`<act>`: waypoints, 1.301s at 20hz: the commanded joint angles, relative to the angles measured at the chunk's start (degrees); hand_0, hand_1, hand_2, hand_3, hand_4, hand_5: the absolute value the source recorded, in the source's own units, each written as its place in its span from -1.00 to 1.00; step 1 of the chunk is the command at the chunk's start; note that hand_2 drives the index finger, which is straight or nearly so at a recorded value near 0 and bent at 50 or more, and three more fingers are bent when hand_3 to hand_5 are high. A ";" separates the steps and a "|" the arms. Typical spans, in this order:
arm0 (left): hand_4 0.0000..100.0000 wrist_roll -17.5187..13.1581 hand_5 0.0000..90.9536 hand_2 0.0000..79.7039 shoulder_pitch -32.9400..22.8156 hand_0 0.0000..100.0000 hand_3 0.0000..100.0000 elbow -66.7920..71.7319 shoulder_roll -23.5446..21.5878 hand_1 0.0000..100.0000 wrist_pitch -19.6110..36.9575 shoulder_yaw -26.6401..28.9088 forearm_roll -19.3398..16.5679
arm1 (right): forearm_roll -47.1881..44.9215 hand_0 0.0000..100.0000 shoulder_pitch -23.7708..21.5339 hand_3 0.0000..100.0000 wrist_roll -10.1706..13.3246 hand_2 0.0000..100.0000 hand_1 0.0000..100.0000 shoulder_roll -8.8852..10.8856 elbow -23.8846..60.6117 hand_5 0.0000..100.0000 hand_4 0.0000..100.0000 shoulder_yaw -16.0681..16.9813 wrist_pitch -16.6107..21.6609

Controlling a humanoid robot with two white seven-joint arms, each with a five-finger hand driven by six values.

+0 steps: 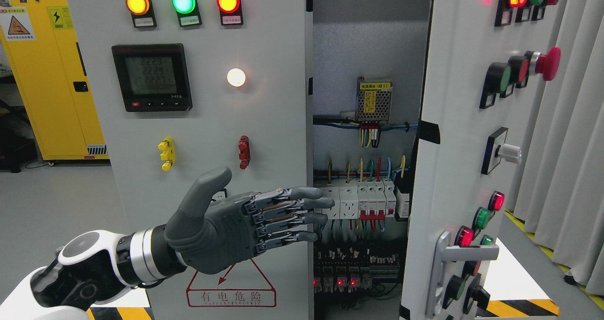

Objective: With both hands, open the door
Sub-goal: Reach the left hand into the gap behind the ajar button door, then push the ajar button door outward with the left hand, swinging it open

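Observation:
A grey electrical cabinet fills the view. Its left door (207, 136) is closed, with four lamps, a meter and two small handles on it. The right door (462, 169) is swung open towards me, showing buttons and a metal lever handle (465, 256). Between them the interior (363, 202) shows breakers and wiring. My left hand (264, 216) comes in from the lower left with fingers stretched flat and thumb up, holding nothing. Its fingertips (321, 203) reach past the left door's right edge, in front of the breakers. My right arm does not show.
A yellow storage cabinet (47, 74) stands at the far left on the grey floor. Grey curtains (566, 145) hang at the right. Yellow-black hazard tape (524, 307) marks the floor beneath the open door.

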State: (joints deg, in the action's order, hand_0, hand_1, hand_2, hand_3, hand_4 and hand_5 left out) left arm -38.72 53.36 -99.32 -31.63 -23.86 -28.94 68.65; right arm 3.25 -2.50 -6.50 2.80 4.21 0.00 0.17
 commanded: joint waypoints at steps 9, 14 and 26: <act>-1.00 0.22 -1.00 -1.00 13.16 -1.00 -1.00 16.26 15.54 -1.00 0.04 -10.43 -0.09 | 0.00 -0.56 -0.05 -1.00 0.09 -1.00 -1.00 0.01 0.01 -1.00 -1.00 -0.97 0.01; -1.00 0.22 -1.00 -1.00 14.93 -1.00 -1.00 18.55 19.23 -1.00 0.04 -11.76 -0.53 | 0.00 -0.56 -0.05 -1.00 0.09 -1.00 -1.00 0.01 0.01 -1.00 -1.00 -0.97 -0.08; -1.00 0.31 -1.00 -1.00 15.54 -1.00 -1.00 17.85 22.22 -1.00 -0.05 -12.90 -3.70 | 0.00 -0.56 -0.05 -1.00 0.09 -1.00 -1.00 -0.07 0.01 -1.00 -1.00 -1.05 0.01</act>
State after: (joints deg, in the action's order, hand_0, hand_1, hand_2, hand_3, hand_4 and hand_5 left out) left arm -38.43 68.46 -83.61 -14.45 -23.90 -39.86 66.65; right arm 3.25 -2.50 -6.45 2.77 4.22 0.00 0.17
